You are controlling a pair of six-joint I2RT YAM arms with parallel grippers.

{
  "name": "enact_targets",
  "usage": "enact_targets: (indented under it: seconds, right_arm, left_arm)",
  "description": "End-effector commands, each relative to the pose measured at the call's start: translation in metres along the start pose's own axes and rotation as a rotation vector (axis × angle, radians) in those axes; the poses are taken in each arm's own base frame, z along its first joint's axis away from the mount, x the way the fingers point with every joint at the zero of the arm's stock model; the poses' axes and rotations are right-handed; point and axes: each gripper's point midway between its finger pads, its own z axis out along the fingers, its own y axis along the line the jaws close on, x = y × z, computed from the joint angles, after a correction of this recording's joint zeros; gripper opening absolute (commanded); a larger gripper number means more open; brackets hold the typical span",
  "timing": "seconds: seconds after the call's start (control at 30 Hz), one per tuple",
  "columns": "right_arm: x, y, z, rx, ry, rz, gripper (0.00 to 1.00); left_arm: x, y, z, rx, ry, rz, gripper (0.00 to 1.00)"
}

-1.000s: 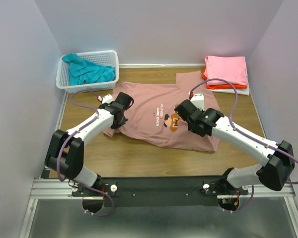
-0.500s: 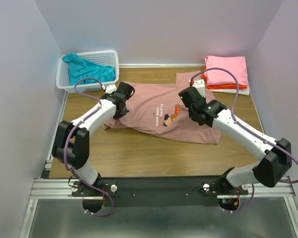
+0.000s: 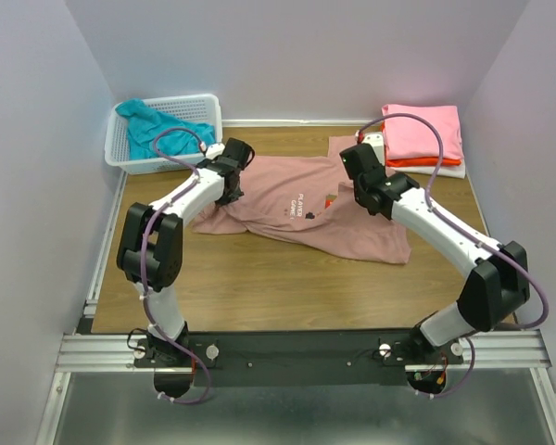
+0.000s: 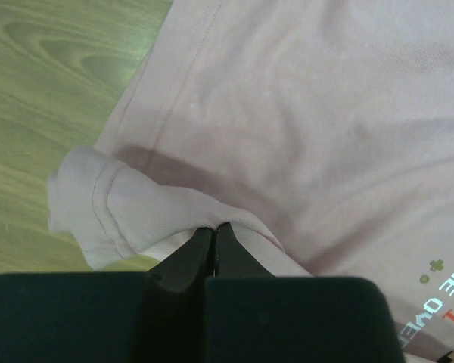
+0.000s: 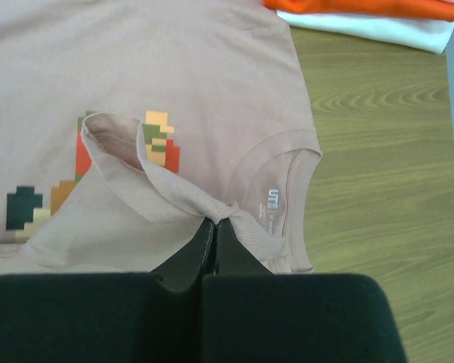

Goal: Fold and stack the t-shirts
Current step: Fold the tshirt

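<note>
**Fingers on both arms pinch the dusty-pink t-shirt point(image 3: 301, 209) mid-fold**

Left fingers point(image 4: 188, 265) are pressed together on a stitched edge of the shirt, bunched up just above the cloth below. Right fingers point(image 5: 189, 259) likewise clamp a raised hem strip beside the collar point(image 5: 287, 197). The shirt lies across the middle of the tabletop point(image 3: 259, 287), its near part rucked.

This looks like a lengthwise fold in hand. The next move probably calls for laying both pinched edges down level with each other, then letting go without dragging the cloth.

Only the overhead view shows the whole folded stack at the far right, with a bright pink t-shirt point(image 3: 422, 130) over an orange t-shirt point(image 3: 403, 160) and a white t-shirt point(image 3: 445, 171). It also shows the teal t-shirt point(image 3: 157, 130) in the basket point(image 3: 120, 156). It hides the fingertips. The wrist views alone show the grips, and the right one shows the neck label and the half-covered pixel figure point(image 5: 155, 140).
</note>
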Motion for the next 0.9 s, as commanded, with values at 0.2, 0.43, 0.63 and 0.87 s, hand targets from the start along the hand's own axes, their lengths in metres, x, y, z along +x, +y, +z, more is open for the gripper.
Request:
enact_targets:
  seconds: [0.2, 0.43, 0.63, 0.87]
  right_arm:
    - [-0.027, 0.006, 0.055, 0.018, -0.034, -0.018, 0.0]
    - [-0.028, 0.001, 0.104, 0.079, -0.001, -0.033, 0.02]
    - [-0.027, -0.017, 0.126, 0.207, 0.016, -0.005, 0.41]
    - [-0.016, -0.014, 0.089, 0.082, 0.01, 0.155, 1.0]
  left_arm:
    - [-0.042, -0.019, 0.022, 0.026, -0.063, 0.038, 0.48]
    - [-0.053, -0.027, 0.027, 0.03, -0.075, 0.063, 0.84]
    - [-0.045, -0.011, 0.004, 0.059, -0.095, 0.03, 0.89]
    - [-0.014, 0.01, -0.012, 0.103, -0.072, -0.004, 0.91]
